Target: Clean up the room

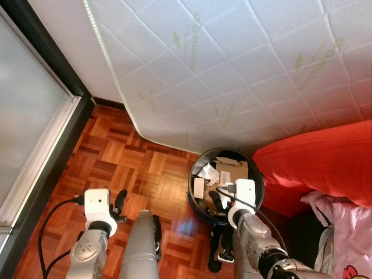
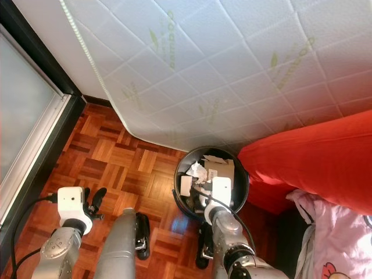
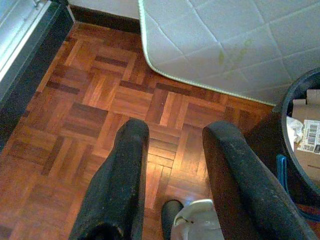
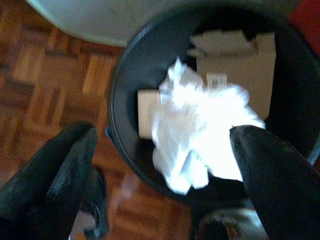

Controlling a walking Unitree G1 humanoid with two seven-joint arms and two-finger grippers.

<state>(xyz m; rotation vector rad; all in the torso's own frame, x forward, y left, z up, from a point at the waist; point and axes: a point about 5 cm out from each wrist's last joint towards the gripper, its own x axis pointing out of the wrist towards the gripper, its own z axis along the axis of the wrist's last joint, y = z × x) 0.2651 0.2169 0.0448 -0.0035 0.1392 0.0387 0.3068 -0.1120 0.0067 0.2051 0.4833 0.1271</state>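
Right between the spread fingers of the right gripper (image 4: 160,150), a crumpled white paper wad (image 4: 200,135) shows blurred over the mouth of the black bin (image 4: 125,100). Fingers wide apart, not touching it, so no grip on the wad; can't tell if it's mid-drop or already lying on the heap. Either way it's over the bin, not the floor.

Under and beyond the wad: cardboard box (image 4: 240,60) w/ a label, plus a smaller pale card piece, all inside the bin. Head view has the bin (image 1: 197,200) approx. half full of paper and cardboard, right wrist parked over its near rim.

Left gripper (image 3: 172,180) is off to the side, fingers parted on nothing, hovering over bare parquet floor (image 3: 100,90); bin rim just past its far finger.

Further out: white quilted mattress (image 1: 232,70) leaning above the bin, red bedding (image 1: 325,163) beside it, pink printed cloth (image 1: 349,232) past that.

Progress call: this piece of trash looks as good as binned. No other scraps visible on the floor near the grippers. Rumpled pink cloth prob. next; rest of room unseen.
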